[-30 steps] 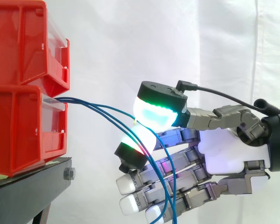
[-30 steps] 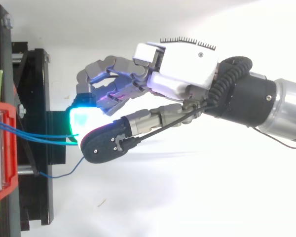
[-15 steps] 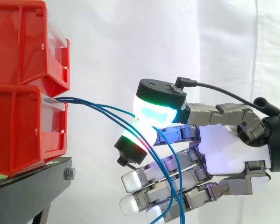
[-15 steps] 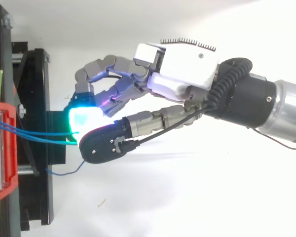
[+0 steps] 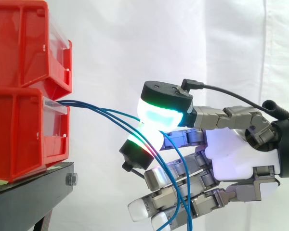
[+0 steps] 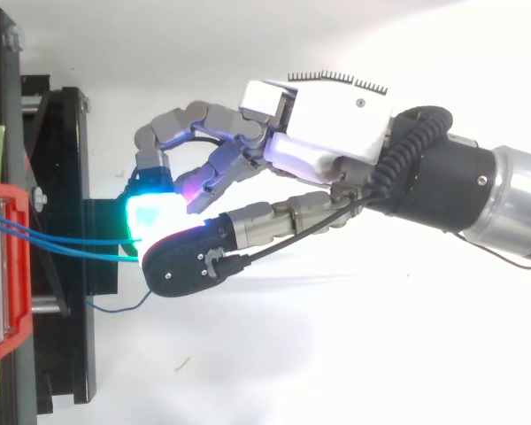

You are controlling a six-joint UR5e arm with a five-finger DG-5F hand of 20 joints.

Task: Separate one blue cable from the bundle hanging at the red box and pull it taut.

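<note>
1. The hand (image 5: pixel 236 159) is coming in from the right, with its thumb pad (image 5: pixel 159 115) pressing down towards a curled finger beneath it. The two are pinching the blue cables (image 5: pixel 79 103) between them, while the other fingers are lying lower and almost straight, gripping nothing.
2. Past the pinch, the cables are draping down across those lower fingers and running off the bottom edge, so their free lengths are cut off.
3. From the pinch back to the left, the cables are running up in a shallow curve to the front slot of the lower red box (image 5: pixel 19 130). They are fanning apart slightly on the way and are not yet taut.
4. From above, a loose end (image 6: pixel 115 307) is curling near the black stand (image 5: pixel 29 192), apart from the strands going to the hand.
5. Judged from this, the separating step is in hand – the grasp is made, the pull is not. The next move is calling for a steady draw away from the box, with the pinch kept firm so nothing slips.
6. How many strands are lying inside the pinch is hard to make out – the glow is washing out the contact.
7. The white curtain (image 5: pixel 135 48) is hanging behind everything.
</note>
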